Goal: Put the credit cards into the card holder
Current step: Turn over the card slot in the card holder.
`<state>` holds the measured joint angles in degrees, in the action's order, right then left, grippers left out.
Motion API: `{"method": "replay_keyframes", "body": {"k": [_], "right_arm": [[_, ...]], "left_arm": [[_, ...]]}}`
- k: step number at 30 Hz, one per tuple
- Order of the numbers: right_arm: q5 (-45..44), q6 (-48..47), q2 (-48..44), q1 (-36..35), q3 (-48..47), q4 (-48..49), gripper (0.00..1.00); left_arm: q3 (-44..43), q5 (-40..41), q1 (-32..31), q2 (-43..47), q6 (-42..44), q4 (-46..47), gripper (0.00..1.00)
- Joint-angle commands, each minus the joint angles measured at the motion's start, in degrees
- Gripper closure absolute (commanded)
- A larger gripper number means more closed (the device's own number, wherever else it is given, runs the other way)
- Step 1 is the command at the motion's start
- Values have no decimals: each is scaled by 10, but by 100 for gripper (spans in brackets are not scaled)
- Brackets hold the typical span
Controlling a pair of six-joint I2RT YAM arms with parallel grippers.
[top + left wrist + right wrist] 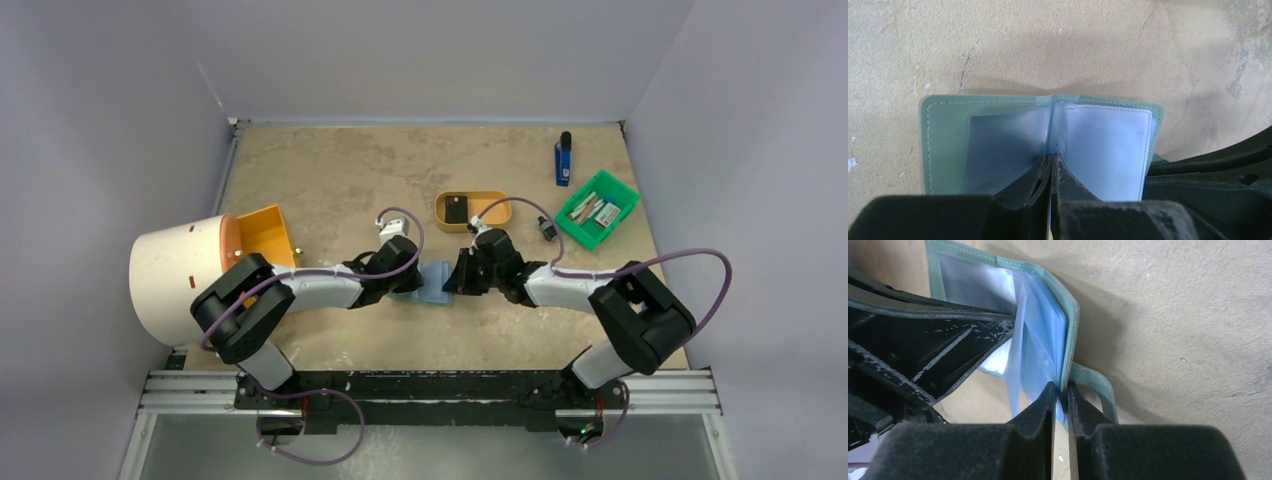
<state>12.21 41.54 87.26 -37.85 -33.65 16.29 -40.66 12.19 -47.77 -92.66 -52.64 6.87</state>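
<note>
card holder [432, 283]: open, inside up, on the worktop [340, 170], mid-front, between the two grippers (both touching it).
holder [948, 145] from the left wrist: green cover spread out, stitched along the edge, clear sleeves over both halves, fold in the middle.
holder [1071, 325] from the right wrist: right cover raised on edge, clear sleeves [1035, 340] fanned apart like pages.
snap tab [1095, 385]: curling out from the cover's edge, just beside the right fingertips.
left gripper [1052, 159]: jaws pressed together at the fold, nipping a thin clear sleeve of the holder.
right gripper [1061, 390]: jaws narrow, clamped on the edge of the green cover, one finger inside, one outside.
arms: both reaching inward, wrists close together over the holder.
tray [495, 212]: tan, oval, behind the holder, apart from it; black square [458, 210] lying in it.
green bin [590, 240]: far right, small flat items inside (too small to tell what).
blue item [564, 160]: behind the green bin, on the worktop.
orange bin [265, 235]: left side, touching a cream drum [178, 275] lying on its side.
</note>
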Motion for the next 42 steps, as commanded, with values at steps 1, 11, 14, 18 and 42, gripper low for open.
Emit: {"method": "replay_keyframes", "body": {"k": [1,11,14,18,42], "right_arm": [[8,-13,-33,-8,-25,-11,100],[-11,-12,-49,-9,-42,-56,100],[-6,-7,-54,-12,-43,-53,100],[-5,-10,-58,-19,-51,-57,100],[-12,-8,-62,-22,-50,-63,100]], "left_arm": [[-13,25,-1,38,10,-48,93],[-47,-5,-3,92,32,-62,47],[-47,-24,-4,93,34,-49,42],[-49,-44,-9,90,36,-34,40],[-55,4,-15,33,47,-67,86]]}}
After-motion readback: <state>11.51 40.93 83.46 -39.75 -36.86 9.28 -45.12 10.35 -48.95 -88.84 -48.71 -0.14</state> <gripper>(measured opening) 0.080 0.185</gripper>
